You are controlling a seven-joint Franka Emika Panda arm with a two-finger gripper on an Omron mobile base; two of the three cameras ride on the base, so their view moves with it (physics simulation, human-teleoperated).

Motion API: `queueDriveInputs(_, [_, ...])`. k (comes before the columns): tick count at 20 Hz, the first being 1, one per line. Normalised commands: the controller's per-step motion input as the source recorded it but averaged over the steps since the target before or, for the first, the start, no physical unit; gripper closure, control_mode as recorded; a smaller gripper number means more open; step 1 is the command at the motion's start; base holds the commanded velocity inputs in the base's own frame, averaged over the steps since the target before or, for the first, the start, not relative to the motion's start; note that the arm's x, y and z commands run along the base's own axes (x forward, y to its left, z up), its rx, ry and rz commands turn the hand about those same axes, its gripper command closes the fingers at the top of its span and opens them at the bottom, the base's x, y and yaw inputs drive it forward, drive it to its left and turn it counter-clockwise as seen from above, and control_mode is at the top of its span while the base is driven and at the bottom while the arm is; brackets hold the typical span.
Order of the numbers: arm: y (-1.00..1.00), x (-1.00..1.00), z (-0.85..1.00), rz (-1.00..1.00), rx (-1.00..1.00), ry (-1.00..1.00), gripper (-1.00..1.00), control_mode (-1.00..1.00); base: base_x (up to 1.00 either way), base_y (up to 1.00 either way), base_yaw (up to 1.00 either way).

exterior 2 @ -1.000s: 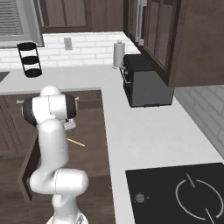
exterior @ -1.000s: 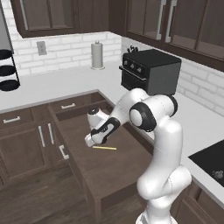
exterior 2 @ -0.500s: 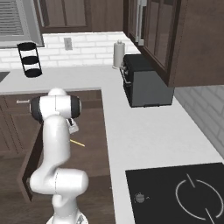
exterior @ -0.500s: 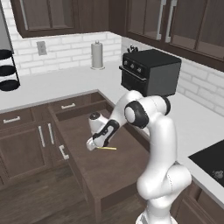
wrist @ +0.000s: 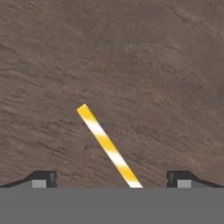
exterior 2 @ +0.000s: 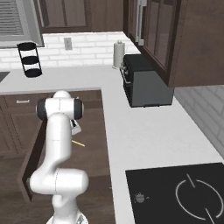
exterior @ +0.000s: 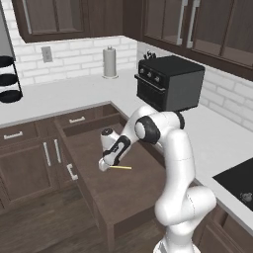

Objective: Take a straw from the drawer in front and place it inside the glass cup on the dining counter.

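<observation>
The drawer [exterior: 123, 190] stands pulled out in front of me, its plain brown floor [wrist: 131, 65] bare except for the straw [exterior: 120, 167]. The straw is thin and pale yellow and lies flat on the floor [exterior 2: 78, 143]. My gripper [exterior: 102, 166] hangs low over the drawer, just left of the straw's near end. In the hand view the straw [wrist: 107, 146] runs diagonally up to the left between the two fingertips [wrist: 43, 178], which stand wide apart. My gripper [wrist: 111, 179] is open and holds nothing. The glass cup and the dining counter are out of view.
A black toaster oven [exterior: 170, 81] sits on the white worktop [exterior: 217, 143] right of the drawer. A paper towel roll [exterior: 109, 62] and a black tiered rack [exterior: 9, 79] stand at the back. A cooktop [exterior 2: 175, 192] lies at the near right. Cabinet doors [exterior: 29, 163] flank the drawer's left.
The hand has sunk lower toward the drawer floor and a little to the right, closing in on the straw. The straw has not moved and the jaws stay open.
</observation>
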Motion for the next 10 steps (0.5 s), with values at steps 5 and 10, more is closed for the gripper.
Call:
queueDriveInputs(5, [-0.03,0.00,-0.07,0.04,0.00,0.03,-1.00,-1.00,0.00,0.00,0.00])
queueDriveInputs(10, [-0.11,-0.03,-0.06,0.03,0.00,0.00,-1.00,-1.00,0.00,0.00,0.00])
